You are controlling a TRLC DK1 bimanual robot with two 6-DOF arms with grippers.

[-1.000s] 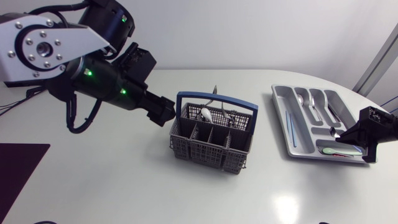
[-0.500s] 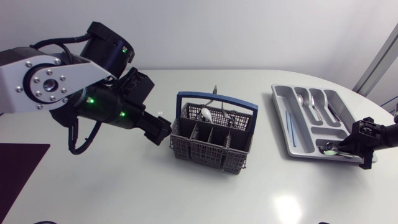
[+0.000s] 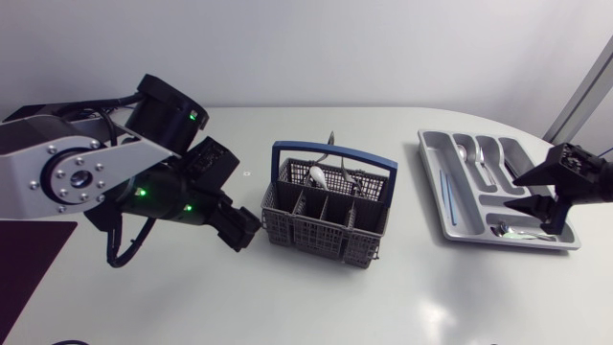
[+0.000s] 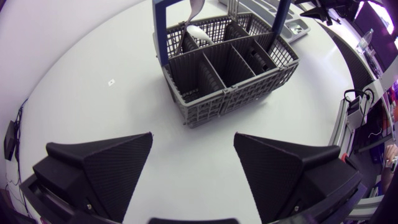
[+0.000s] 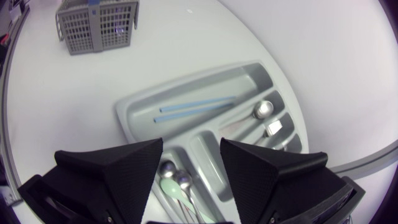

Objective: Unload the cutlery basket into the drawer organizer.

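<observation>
Your left claw (image 4: 193, 142) is hanging released, its two fingers standing wide apart with only the bare surface (image 4: 81, 87) showing between them. The cutlery basket (image 4: 227, 68) is sitting upright just ahead of it, grey, with a blue handle (image 4: 163, 31) arching over it. The claw is not touching the basket. A white spoon (image 4: 199, 32) is leaning in a compartment on the basket's far side, away from the claw. Some metal pieces are standing near the spoon, too indistinct to tell apart.

Your right claw (image 5: 191, 146) is likewise released, fingers spread and gripping nothing. It is hovering above the near end of the drawer organizer (image 5: 124, 118), which is lying flat under and ahead of it. Right beneath the claw, two metal spoons (image 5: 174, 174) and a pale green spoon (image 5: 180, 193) are lying together in one compartment. Ahead of the claw, two thin blue sticks (image 5: 196, 107) are lying side by side in a long compartment, and more metal cutlery (image 5: 264, 109) is resting in the compartments beside that one. The basket is standing well apart from this claw, far ahead across the surface.
</observation>
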